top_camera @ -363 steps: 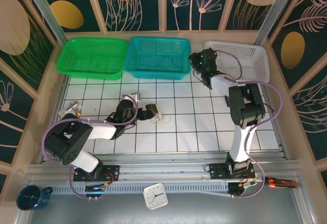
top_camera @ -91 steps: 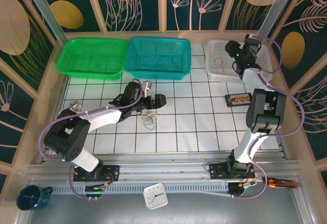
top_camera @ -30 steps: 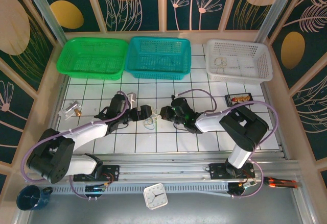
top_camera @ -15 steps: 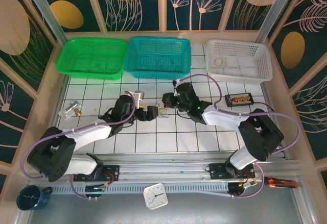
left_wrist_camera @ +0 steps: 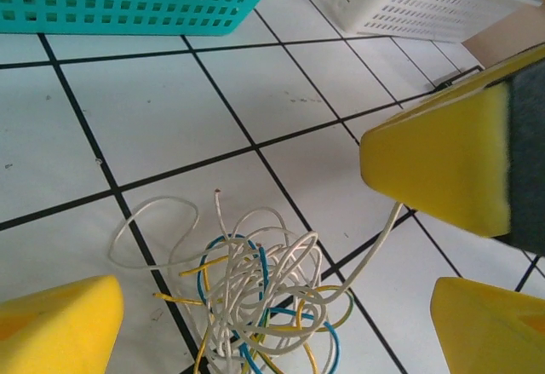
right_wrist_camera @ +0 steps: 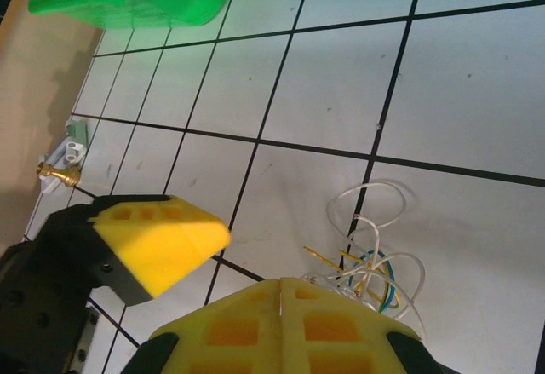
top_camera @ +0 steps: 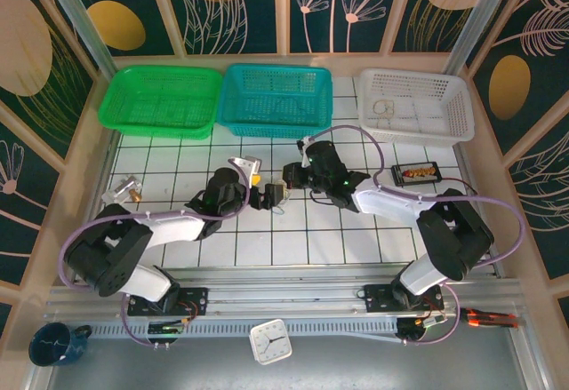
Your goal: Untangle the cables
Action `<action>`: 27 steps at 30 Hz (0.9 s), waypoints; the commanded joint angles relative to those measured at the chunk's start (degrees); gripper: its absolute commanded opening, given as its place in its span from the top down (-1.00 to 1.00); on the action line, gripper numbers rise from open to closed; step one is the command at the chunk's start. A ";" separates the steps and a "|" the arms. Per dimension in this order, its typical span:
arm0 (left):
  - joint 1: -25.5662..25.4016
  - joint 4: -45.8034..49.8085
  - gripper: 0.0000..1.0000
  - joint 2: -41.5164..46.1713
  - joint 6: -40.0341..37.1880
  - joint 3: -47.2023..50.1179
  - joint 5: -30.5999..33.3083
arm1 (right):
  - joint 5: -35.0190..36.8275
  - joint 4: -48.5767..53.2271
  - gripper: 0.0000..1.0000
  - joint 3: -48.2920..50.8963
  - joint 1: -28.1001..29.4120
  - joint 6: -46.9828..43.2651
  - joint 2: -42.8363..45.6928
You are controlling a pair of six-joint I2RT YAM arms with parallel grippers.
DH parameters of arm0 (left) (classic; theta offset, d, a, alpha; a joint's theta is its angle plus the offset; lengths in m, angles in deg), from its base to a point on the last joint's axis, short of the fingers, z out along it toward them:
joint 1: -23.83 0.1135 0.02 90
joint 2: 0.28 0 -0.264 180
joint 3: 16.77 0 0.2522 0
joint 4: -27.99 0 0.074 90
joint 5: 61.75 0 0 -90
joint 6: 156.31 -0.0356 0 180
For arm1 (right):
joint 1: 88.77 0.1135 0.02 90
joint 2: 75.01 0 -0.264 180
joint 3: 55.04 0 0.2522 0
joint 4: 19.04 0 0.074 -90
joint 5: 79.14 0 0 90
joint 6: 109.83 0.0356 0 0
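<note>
While the right gripper [right_wrist_camera: 281, 296] pinched a white strand of the cables [left_wrist_camera: 260, 293], left gripper [left_wrist_camera: 272, 325] hung released over the tangle on the desk [left_wrist_camera: 170, 110].

Cables [left_wrist_camera: 260, 297] run off the bottom edge in the left wrist view, and the left fingers [left_wrist_camera: 51, 327] either side of them are cropped at the corners. In the right wrist view the right fingers [right_wrist_camera: 238, 331] hide the cables' near part. From the top view, strands too small to separate.
</note>
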 commanded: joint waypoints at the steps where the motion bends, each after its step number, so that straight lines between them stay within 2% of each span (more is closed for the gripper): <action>1: -0.53 -6.33 -0.85 -1.67 -2.47 1.14 -0.12 | -1.20 0.71 1.00 -1.65 -0.14 -1.04 1.89; 12: -1.51 -6.84 -0.69 -8.24 -3.54 -3.88 -2.55 | -3.65 -0.15 1.00 -1.55 0.38 1.14 5.15; 16: -1.50 -7.37 -0.43 -10.27 -3.21 -5.05 -2.65 | -4.57 0.79 1.00 -2.80 0.32 1.36 6.85; 21: -1.50 -8.21 0.09 -12.66 -2.21 -4.80 -3.93 | -5.18 2.92 1.00 -6.02 -0.78 1.01 10.33; 23: -1.51 -9.14 0.21 -13.01 -1.61 -3.93 -4.19 | -5.90 3.32 1.00 -7.53 -2.04 1.10 11.91; 27: -1.50 -11.09 0.32 -13.00 -0.64 -1.89 -4.26 | -8.90 2.78 1.00 -10.53 -5.92 2.73 14.85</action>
